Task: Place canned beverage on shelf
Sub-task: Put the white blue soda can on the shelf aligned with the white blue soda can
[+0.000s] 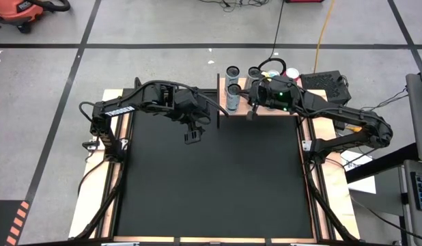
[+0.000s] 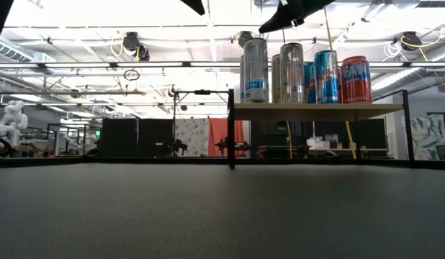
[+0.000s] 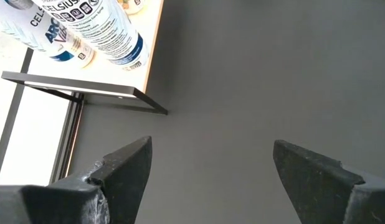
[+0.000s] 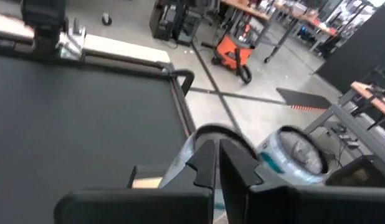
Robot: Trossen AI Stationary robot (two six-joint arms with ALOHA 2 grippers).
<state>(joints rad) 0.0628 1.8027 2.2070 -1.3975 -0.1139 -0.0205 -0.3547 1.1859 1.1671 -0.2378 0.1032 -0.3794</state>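
Observation:
The light wooden shelf point(image 1: 279, 111) point(image 2: 316, 111) stands at the far edge of the black mat, right of its middle. Several cans stand upright on its top: four silver ones point(image 2: 254, 70) point(image 2: 291, 72), blue ones point(image 2: 325, 75) and a red one point(image 2: 356, 79). My right gripper point(image 1: 251, 112) point(image 4: 216, 163) is shut and holds nothing; it hovers just above the silver cans point(image 4: 208, 143) at the shelf's left end. My left gripper point(image 1: 192, 137) point(image 3: 211, 173) hangs open over the mat, left of the shelf, slanting down, with nothing between its fingers.
The black mat point(image 1: 211, 178) stretches bare from the shelf to the near edge. The shelf's black metal legs point(image 2: 230, 129) stand at both its ends. A black box point(image 1: 324, 83) lies behind the shelf on the right. An orange vacuum point(image 4: 233, 53) stands on the floor beyond the table.

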